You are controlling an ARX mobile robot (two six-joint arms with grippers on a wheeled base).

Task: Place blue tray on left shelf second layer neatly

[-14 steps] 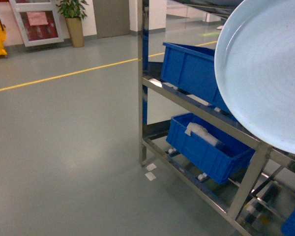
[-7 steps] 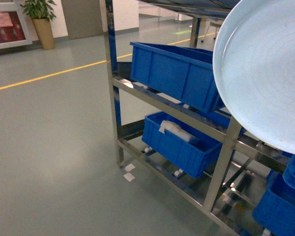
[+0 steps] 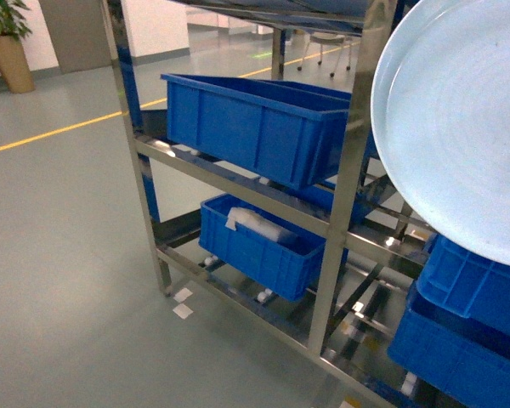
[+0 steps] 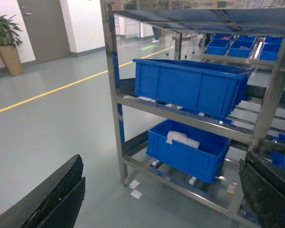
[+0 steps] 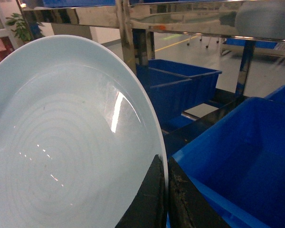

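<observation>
The blue tray [image 3: 459, 127] is held up on edge at the right of the head view, in front of the steel rack [image 3: 344, 183] and not resting on any tier. The right gripper's [image 5: 164, 190] fingers are clamped together on its rim. The rack's second layer [image 4: 180, 116] carries a dark-blue crate [image 4: 190, 88]; a lower crate [image 3: 259, 242] holds something white. The left gripper's [image 4: 156, 199] fingers [image 4: 52, 199] stand wide apart, holding nothing, above the grey floor [image 3: 59, 255].
</observation>
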